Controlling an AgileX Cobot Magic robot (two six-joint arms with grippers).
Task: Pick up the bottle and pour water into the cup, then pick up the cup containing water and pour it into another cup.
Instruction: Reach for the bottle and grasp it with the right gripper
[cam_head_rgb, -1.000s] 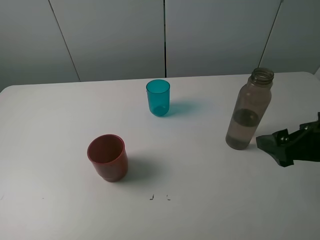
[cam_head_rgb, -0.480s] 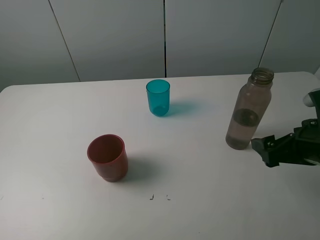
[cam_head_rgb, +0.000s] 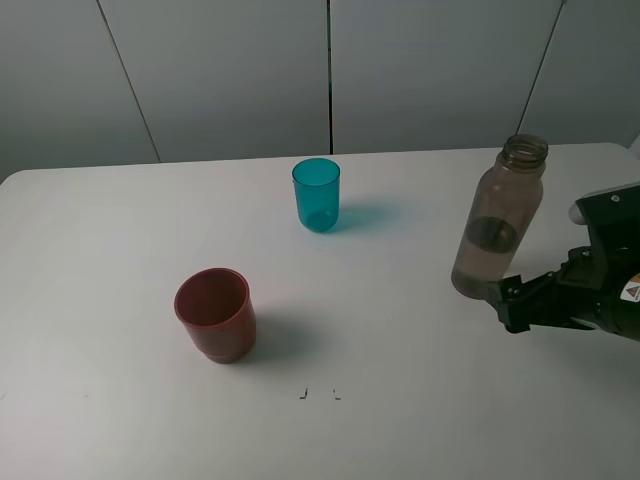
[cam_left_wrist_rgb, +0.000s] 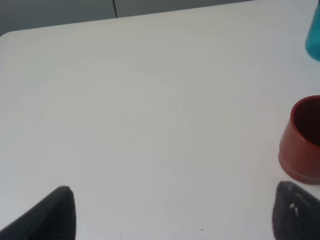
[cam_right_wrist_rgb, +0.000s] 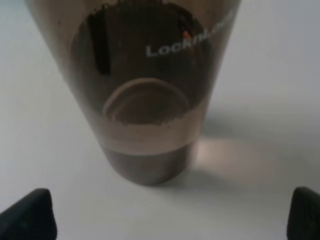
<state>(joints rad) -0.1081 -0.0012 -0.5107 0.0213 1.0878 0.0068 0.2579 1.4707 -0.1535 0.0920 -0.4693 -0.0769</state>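
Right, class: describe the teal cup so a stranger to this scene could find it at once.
Start at the white table and look toward the middle of its far edge. There the teal cup stands upright. It is slimmer and see-through, unlike the wider red-brown cup nearer the front, and shorter than the grey-brown bottle.

Upright bottle (cam_head_rgb: 498, 225) blocks the path straight ahead of the right gripper (cam_right_wrist_rgb: 166, 216), whose jaws stand wider than its base, with bare table (cam_head_rgb: 400, 430) on either side. Teal cup (cam_head_rgb: 316, 196) and red-brown cup (cam_head_rgb: 214, 314) stand well apart from the bottle and each other, broad lanes between. Left gripper (cam_left_wrist_rgb: 175, 215) has the red-brown cup close beside it and bare table ahead.
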